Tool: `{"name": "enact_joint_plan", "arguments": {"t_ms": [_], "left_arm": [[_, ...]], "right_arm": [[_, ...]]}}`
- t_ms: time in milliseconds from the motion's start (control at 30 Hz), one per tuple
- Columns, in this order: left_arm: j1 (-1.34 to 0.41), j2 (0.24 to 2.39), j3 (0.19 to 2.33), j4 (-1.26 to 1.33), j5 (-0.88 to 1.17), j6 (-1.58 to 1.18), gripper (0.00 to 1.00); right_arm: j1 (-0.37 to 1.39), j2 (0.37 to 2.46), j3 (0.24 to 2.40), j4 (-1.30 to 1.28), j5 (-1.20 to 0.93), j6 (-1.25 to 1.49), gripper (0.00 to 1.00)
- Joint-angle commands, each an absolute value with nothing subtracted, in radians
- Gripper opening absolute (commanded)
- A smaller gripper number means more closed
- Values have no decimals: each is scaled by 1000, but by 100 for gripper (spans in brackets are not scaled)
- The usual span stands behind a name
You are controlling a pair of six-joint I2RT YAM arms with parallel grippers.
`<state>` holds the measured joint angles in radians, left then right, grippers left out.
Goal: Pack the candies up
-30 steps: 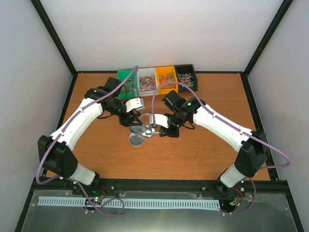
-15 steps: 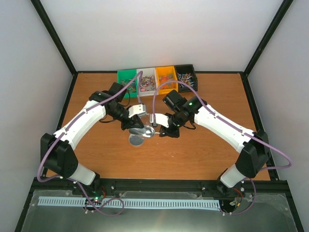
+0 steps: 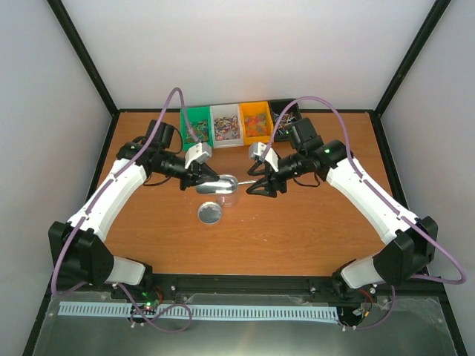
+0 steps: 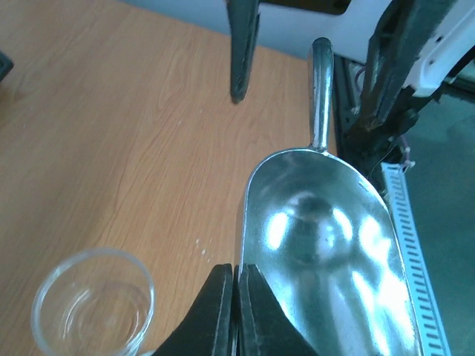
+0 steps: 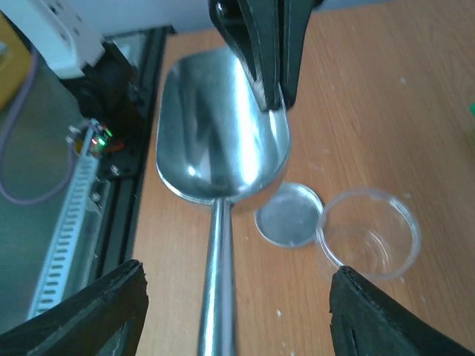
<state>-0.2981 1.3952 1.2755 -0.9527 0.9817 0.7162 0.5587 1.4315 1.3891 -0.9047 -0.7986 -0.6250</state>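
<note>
At the left, the left gripper is closed tight on the side rim of a metal scoop. Its two dark fingers are pressed together over the thin edge of the bowl. The scoop is held above the table, with its bowl toward the left arm and its handle pointing toward the right arm.

Below the scoop, a round silver lid lies flat on the wood. A clear jar stands upright just beside it with its mouth open upward. From above the jar is hard to make out, since the scoop seems to hang partly over it.

Further right, the right gripper is spread wide and holds nothing. Its fingers stand on either side of the scoop's handle. As far as the wrist views show, the handle passes between them without touching either one.

The candies are at the far edge of the table, well apart from both grippers. They sit in a row of four small bins, running left to right: a green bin, a grey bin, an orange bin and a black bin. The right arm's cable crosses in front of the black one.
</note>
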Motion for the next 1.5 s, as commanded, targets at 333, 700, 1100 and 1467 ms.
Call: {"name": "enact_joint_plan", "arguments": {"t_ms": [333, 700, 1100, 1467], "left_arm": [[-299, 1370, 1283, -787, 1157, 570, 1], [-299, 1381, 1274, -842, 1153, 634, 1], [-299, 1387, 1284, -866, 1139, 665, 1], [-299, 1393, 1285, -883, 1134, 686, 1]], "right_arm": [[531, 1417, 1417, -816, -1036, -507, 40], [531, 1422, 1444, -846, -1009, -526, 31], [531, 1427, 1446, -899, -977, -571, 14], [530, 1421, 1430, -926, -936, -597, 5]]}}
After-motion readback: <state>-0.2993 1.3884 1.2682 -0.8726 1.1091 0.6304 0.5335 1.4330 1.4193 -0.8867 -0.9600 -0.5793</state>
